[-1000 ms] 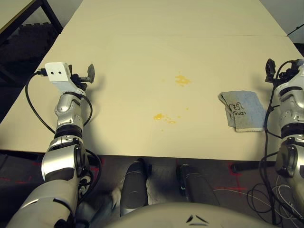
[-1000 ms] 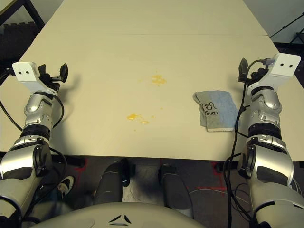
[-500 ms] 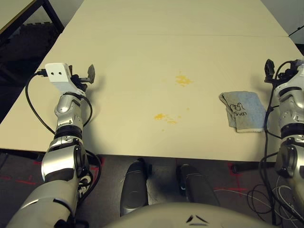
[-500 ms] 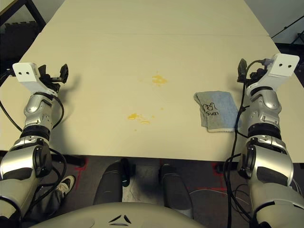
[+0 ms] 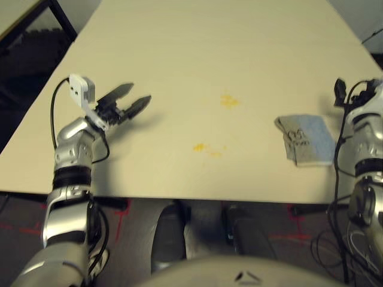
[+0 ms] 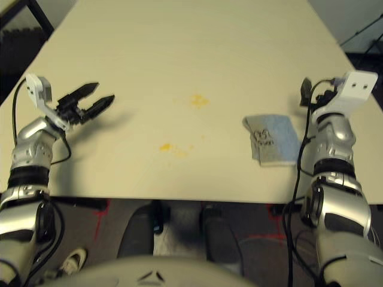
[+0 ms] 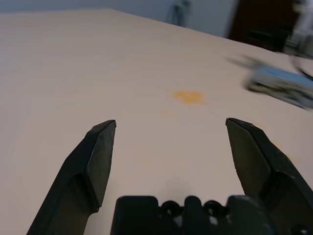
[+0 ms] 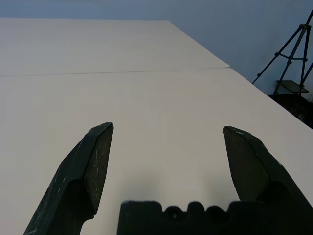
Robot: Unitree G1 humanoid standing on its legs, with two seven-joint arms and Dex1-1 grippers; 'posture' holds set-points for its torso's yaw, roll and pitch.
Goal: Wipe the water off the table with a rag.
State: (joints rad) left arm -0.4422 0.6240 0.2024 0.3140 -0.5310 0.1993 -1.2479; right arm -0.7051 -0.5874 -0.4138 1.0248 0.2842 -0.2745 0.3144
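Note:
The rag (image 5: 305,140), grey-blue with black scribbles, lies flat on the right side of the table (image 5: 179,48). The water shows as two yellow-orange patches, one at mid-table (image 5: 229,101) and one closer to the front edge (image 5: 203,147). My left gripper (image 5: 140,92) hovers over the left part of the table, open and empty, pointing toward the patches. The left wrist view looks between its fingers (image 7: 100,147) at a water patch (image 7: 188,96) and the rag (image 7: 281,85) beyond. My right gripper (image 8: 168,142) is open and empty, standing just right of the rag and a little beyond it.
A thin seam (image 8: 112,73) crosses the tabletop farther back. A dark frame (image 5: 60,15) stands off the table's left corner, and a tripod (image 8: 288,54) beyond its right edge. Cables hang under the front edge on the right (image 5: 335,239).
My left arm has swung inward and its gripper now points right toward the patches. The right arm and the rag have stayed put.

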